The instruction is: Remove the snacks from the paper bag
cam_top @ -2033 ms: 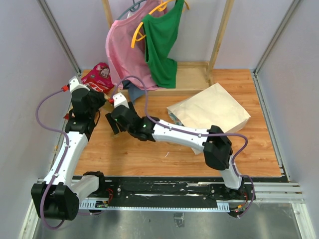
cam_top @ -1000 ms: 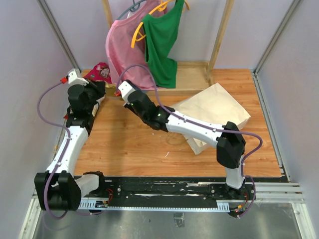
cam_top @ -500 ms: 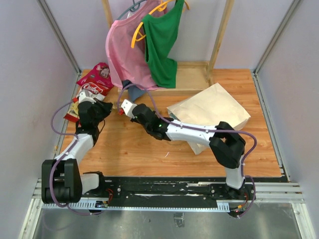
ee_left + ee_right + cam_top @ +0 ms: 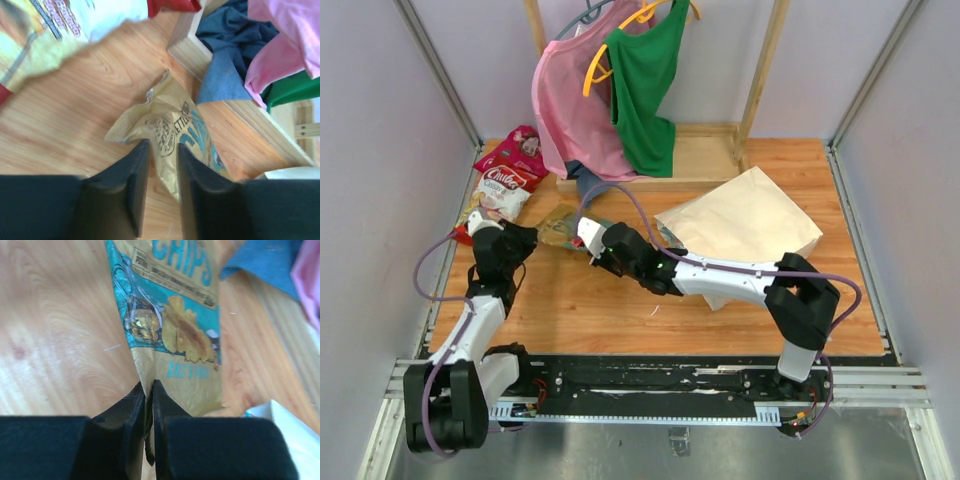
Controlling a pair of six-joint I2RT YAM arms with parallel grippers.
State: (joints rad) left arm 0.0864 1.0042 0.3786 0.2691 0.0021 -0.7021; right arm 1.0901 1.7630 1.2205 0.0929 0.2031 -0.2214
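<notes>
A tan and teal chip packet (image 4: 557, 224) (image 4: 175, 125) (image 4: 175, 330) lies on the wooden floor between my two grippers. My right gripper (image 4: 582, 240) (image 4: 148, 385) is shut on the packet's bottom seam. My left gripper (image 4: 525, 237) (image 4: 162, 145) sits at the packet's other end, its jaws a little apart, and the crumpled edge shows in the gap. More snacks lie at the back left: a red packet (image 4: 520, 148) and a white and red one (image 4: 502, 187) (image 4: 45, 35). The cream paper bag (image 4: 750, 220) lies on its side at the right.
A wooden rack (image 4: 710, 155) stands at the back with a pink garment (image 4: 570, 100) and a green garment (image 4: 645, 90) on hangers. Blue cloth (image 4: 588, 180) (image 4: 225, 65) hangs over its base. Grey walls close in on the left and right.
My left arm has drawn back toward the near side, my right mainly to the right. The chip packet now lies in the open beside the snack pile. My left jaws, shut before, have parted.
</notes>
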